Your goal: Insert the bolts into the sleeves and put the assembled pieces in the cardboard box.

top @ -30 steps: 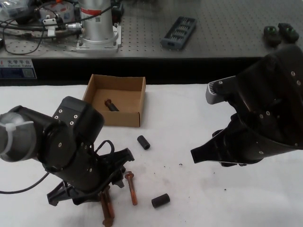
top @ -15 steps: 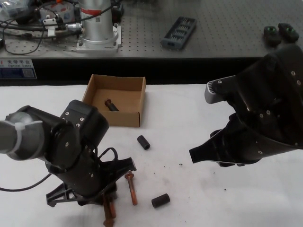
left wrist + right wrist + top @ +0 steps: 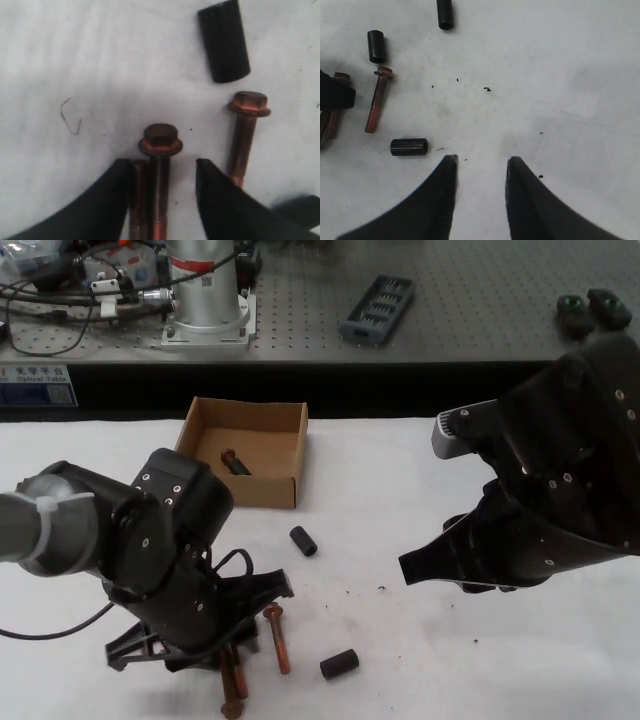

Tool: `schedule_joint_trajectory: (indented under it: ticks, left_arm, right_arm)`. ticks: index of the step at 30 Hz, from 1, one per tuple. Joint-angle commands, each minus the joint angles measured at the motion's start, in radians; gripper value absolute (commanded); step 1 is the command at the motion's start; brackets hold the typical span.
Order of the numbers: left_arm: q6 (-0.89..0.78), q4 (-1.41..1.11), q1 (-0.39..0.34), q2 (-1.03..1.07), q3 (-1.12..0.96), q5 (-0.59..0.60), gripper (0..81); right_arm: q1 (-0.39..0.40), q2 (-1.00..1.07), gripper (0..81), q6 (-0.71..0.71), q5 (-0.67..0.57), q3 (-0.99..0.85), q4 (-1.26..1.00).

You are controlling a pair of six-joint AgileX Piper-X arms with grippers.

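Our left gripper (image 3: 162, 165), jaws apart at lower centre, straddles one bolt (image 3: 160, 141) with a second bolt (image 3: 138, 200) alongside; we fear closing pinches both. Our right gripper (image 3: 481, 160) hangs parted too.

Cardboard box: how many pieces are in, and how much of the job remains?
Done: one assembled piece lies in the cardboard box. In hand: nothing gripped; the left gripper is open astride two bolts, the right gripper open over bare cloth. Left: three bolts and three sleeves lie loose.
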Motion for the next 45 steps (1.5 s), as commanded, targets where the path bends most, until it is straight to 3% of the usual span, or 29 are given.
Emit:
schedule_joint_trajectory:
  ticks: [1, 10, 18, 26, 33, 45]
  left_arm:
    - [0.007, -0.008, 0.023, 0.023, 0.002, -0.036, 44.9]
    - [0.007, -0.016, 0.056, 0.023, 0.002, 0.012, 38.2]
    - [-0.013, -0.023, 0.056, 0.023, 0.002, 0.096, 38.0]
    - [-0.018, -0.225, 0.056, 0.023, 0.002, 0.206, 38.0]
    - [-0.045, -0.253, 0.053, 0.023, 0.002, 0.225, 31.5]
    - [0.006, -0.167, 0.052, 0.016, -0.001, 0.246, 31.5]
  right_arm:
    - [-0.005, -0.014, 25.1, 0.003, -0.005, 0.001, -0.017]
    - [-0.005, -0.014, 25.1, 0.003, -0.005, 0.001, -0.017]
    - [-0.005, -0.014, 25.1, 0.003, -0.005, 0.001, -0.017]
    - [-0.005, -0.014, 25.1, 0.003, -0.005, 0.001, -0.017]
    - [-0.005, -0.014, 25.1, 0.003, -0.005, 0.001, -0.017]
    - [-0.005, -0.014, 25.1, 0.003, -0.005, 0.001, -0.017]
